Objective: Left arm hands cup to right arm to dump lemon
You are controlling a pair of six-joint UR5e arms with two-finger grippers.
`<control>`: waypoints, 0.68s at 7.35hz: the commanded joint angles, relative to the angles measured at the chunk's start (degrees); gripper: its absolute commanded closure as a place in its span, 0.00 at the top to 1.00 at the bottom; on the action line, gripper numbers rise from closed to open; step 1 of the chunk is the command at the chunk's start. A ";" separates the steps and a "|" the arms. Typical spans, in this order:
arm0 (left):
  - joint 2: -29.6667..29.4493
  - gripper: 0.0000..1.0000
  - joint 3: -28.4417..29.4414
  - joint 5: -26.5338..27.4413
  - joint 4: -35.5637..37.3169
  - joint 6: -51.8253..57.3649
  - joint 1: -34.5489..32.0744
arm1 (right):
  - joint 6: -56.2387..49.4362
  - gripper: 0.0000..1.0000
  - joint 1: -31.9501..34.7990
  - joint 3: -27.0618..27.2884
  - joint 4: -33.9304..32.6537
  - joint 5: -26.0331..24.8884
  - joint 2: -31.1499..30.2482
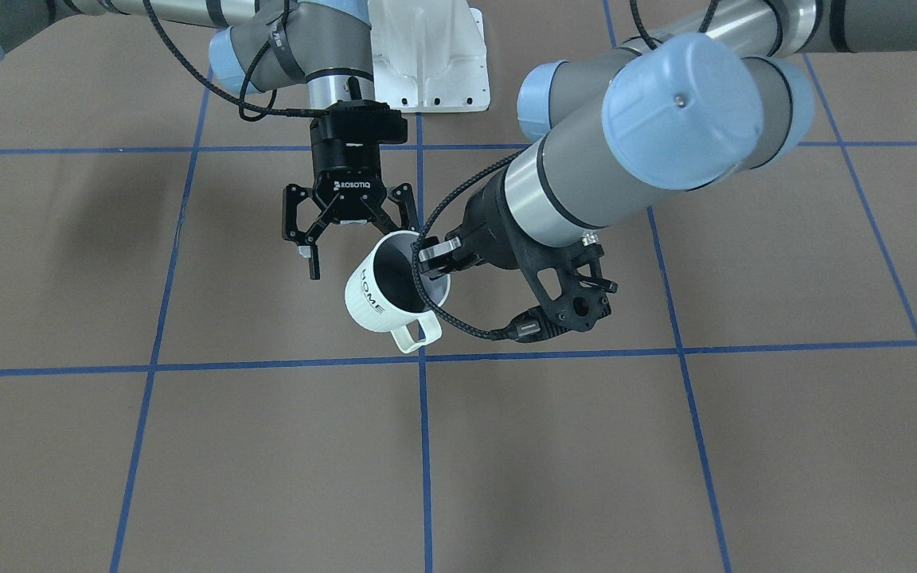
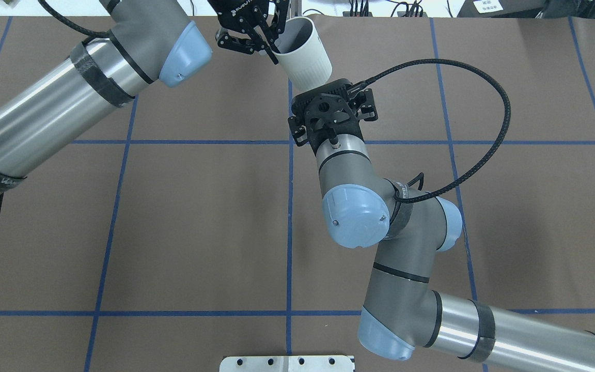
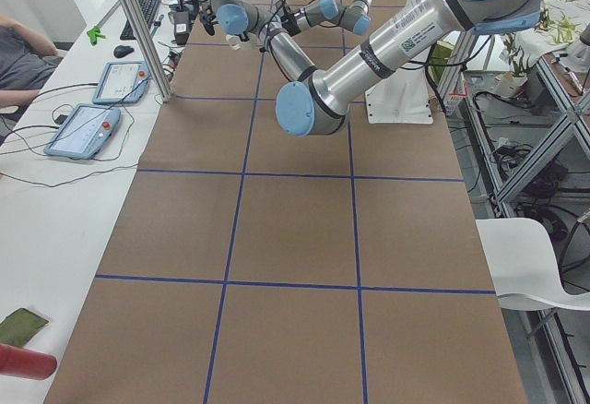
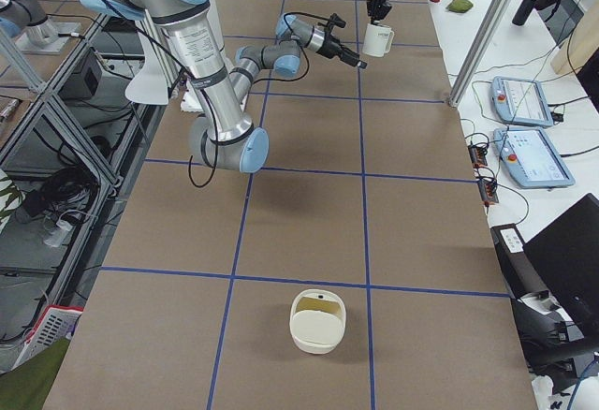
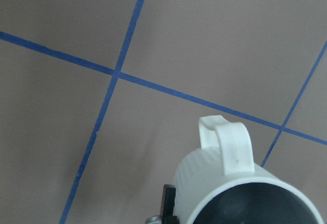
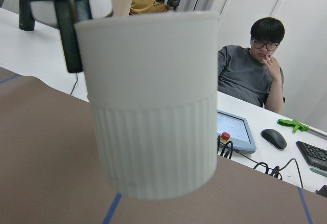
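Left gripper (image 1: 432, 264) is pinching the rim of the upright HOME mug (image 1: 375, 298) from above; the spread right gripper (image 1: 355, 253) is facing its side, just short.

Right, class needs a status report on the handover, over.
Left end effector shut on rim of cream-white ribbed HOME mug, aloft. Right end effector open, facing mug, not gripping. Lemon unseen.

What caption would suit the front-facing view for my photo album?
Mid-air handover: the left end effector holds the cup by its rim as the open right end effector faces it.
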 commanded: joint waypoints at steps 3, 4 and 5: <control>5.73 0.00 1.06 2.41 0.21 4.27 -7.27 | 0.08 1.00 8.10 6.68 -9.93 16.83 -0.34; 8.80 0.00 0.97 3.12 0.38 7.70 -9.37 | 0.08 1.00 13.02 8.09 -12.92 26.81 -1.47; 11.10 0.00 0.71 3.21 0.56 10.35 -10.96 | -0.01 1.00 18.11 8.80 -13.47 37.62 -4.79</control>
